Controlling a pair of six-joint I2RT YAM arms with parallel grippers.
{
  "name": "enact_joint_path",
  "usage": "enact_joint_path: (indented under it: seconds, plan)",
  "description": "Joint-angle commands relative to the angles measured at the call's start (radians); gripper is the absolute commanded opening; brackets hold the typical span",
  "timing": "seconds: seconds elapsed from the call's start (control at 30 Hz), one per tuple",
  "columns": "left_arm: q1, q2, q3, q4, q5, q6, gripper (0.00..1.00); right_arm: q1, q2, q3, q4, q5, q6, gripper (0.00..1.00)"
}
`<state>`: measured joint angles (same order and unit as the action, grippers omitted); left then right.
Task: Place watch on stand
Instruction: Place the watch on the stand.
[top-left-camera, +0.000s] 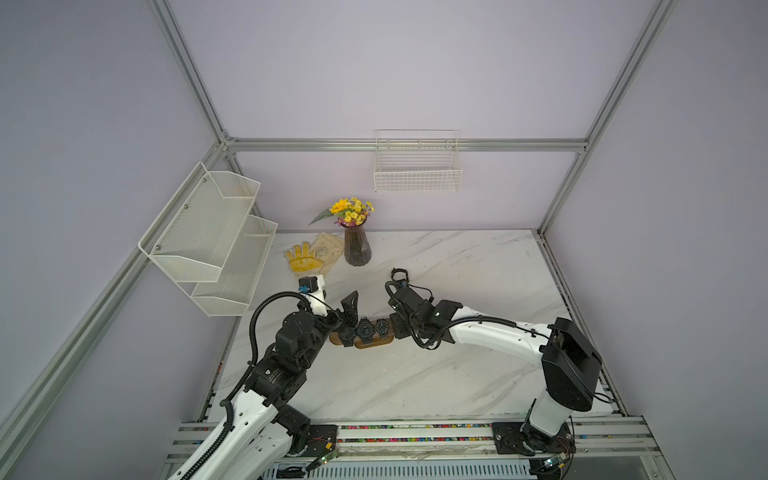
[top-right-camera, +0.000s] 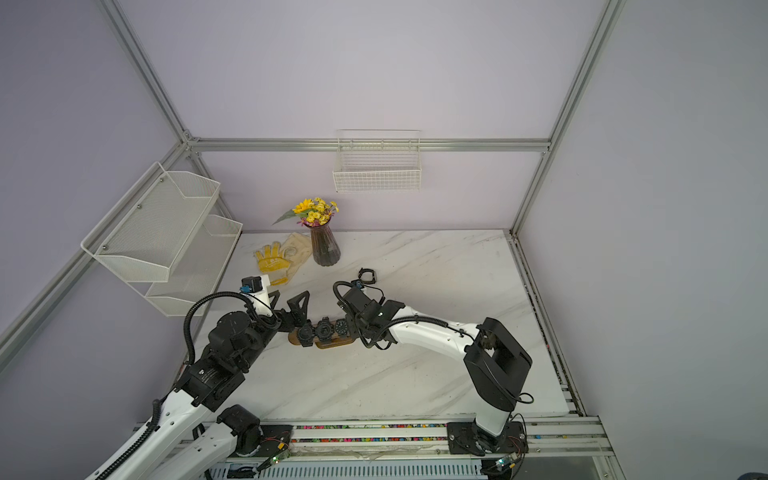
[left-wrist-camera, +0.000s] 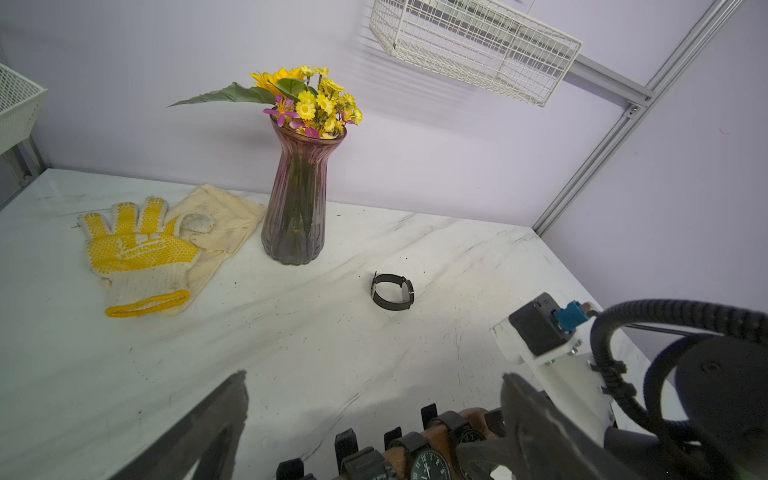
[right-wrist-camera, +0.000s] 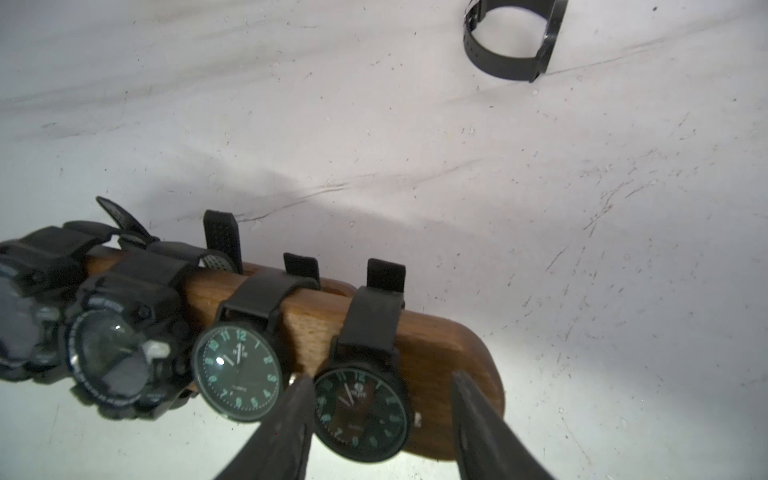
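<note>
Stand (right-wrist-camera: 449, 345): brown grained wooden bar, rounded end, level on tabletop (right-wrist-camera: 415, 145). Four black watches (right-wrist-camera: 237, 374) strapped across it, dials up. Endmost watch (right-wrist-camera: 365, 411) round-faced. Fifth watch (left-wrist-camera: 392, 291), strap looped, on edge on tabletop, well apart.

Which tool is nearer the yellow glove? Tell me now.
Left. Left tool hovers well short of the yellow glove; right tool sits at the stand's far end.

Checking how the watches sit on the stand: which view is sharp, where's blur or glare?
Right wrist view: slim watch sharp, glare on the chunky watch, right gripper's fingers blurred. Left wrist view: wire basket sharp. In both top views: stand small, soft.
</note>
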<state>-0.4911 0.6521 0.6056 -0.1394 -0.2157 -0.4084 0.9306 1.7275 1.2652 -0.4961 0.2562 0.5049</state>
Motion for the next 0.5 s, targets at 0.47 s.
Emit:
enact_joint_path:
  seconds: [0.47]
  plan:
    - [0.006, -0.003, -0.017, 0.024, -0.003, 0.002, 0.94, -0.007, 0.069, 0.072, 0.019, -0.070, -0.028, 0.48]
